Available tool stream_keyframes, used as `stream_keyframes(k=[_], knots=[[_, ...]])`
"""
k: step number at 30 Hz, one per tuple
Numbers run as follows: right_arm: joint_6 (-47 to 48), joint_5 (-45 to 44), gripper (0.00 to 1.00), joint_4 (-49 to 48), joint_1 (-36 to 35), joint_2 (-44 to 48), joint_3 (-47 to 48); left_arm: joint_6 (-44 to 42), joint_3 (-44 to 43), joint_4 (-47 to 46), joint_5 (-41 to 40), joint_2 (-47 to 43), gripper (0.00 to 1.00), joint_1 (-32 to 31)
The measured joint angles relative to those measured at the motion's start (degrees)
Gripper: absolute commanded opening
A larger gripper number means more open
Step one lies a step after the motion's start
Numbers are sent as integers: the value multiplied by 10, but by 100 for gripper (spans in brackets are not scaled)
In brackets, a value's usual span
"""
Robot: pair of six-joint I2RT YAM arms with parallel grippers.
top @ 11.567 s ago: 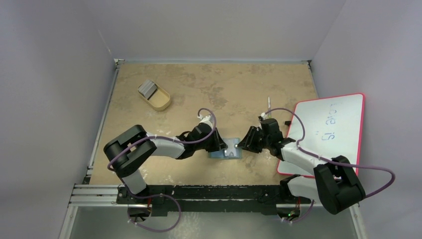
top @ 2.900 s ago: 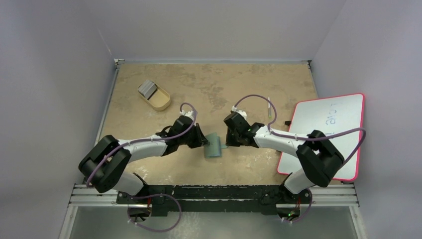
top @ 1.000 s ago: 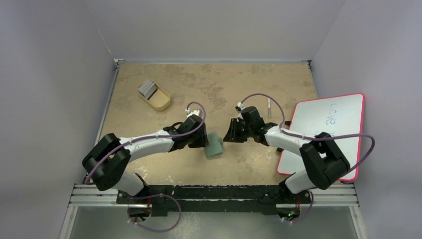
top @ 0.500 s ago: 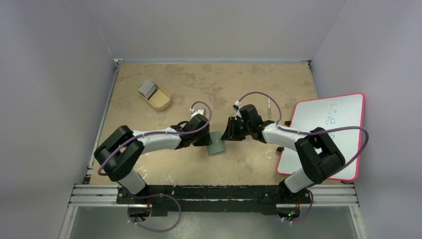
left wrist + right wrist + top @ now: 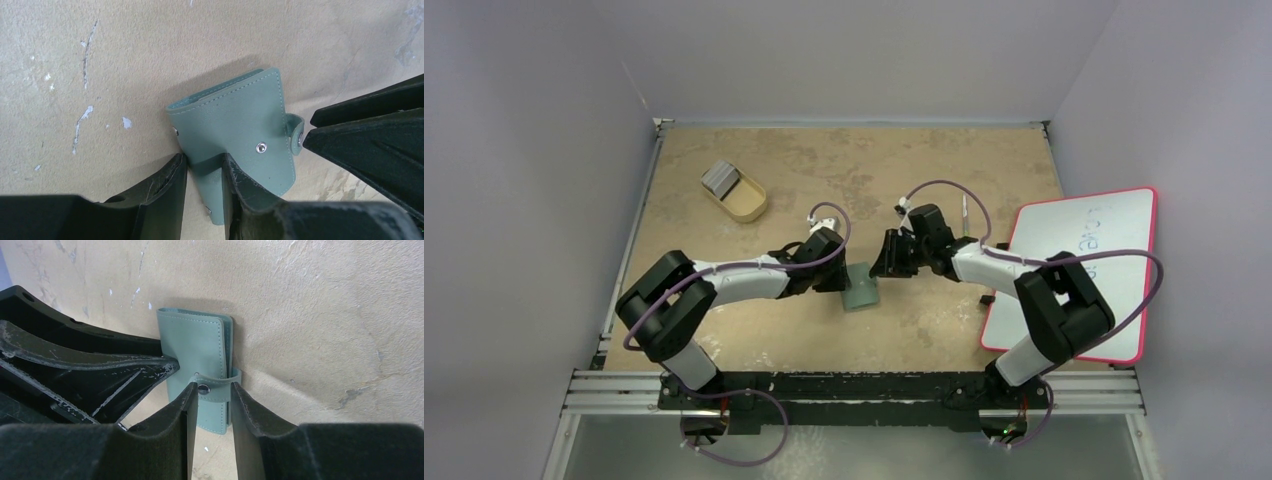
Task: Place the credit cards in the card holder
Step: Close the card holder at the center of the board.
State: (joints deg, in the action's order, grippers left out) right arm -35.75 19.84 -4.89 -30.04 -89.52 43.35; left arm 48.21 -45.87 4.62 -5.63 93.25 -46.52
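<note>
The card holder (image 5: pixel 860 288) is folded shut and lies flat on the table between both grippers. In the left wrist view it is grey-green with a snap stud (image 5: pixel 235 135). My left gripper (image 5: pixel 202 162) is shut on its near edge. My right gripper (image 5: pixel 213 390) is part open around the snap strap across the card holder (image 5: pixel 197 345). From above, the left gripper (image 5: pixel 839 280) and the right gripper (image 5: pixel 886 265) meet at the card holder. A grey stack (image 5: pixel 720 178), possibly the credit cards, rests on the tan tray's far end. No loose card shows near the grippers.
The tan oval tray (image 5: pixel 746 200) sits at the back left. The pink-edged whiteboard (image 5: pixel 1074 270) lies at the right, partly under the right arm. A thin pen (image 5: pixel 965 213) lies just left of the whiteboard's far corner.
The card holder lay open 11.6 s ago and is now folded. In the last second both grippers shifted slightly away from me with it, and the right gripper closed in on its strap.
</note>
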Motion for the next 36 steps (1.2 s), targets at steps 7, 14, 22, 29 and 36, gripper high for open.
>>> stream_keyframes(k=[7,14,22,29,36], knots=[[-1,8,29,-1,12,0,0,0,-5,-20,4,12,27,0],[0,23,28,-10,15,-9,0,0,-9,-21,7,16,26,1],[0,24,28,-12,15,-21,0,-4,-12,-18,14,17,25,3],[0,25,27,-20,15,-24,0,-4,-16,-21,24,21,24,4],[0,29,25,-26,15,-34,0,-4,-19,-19,26,24,23,4]])
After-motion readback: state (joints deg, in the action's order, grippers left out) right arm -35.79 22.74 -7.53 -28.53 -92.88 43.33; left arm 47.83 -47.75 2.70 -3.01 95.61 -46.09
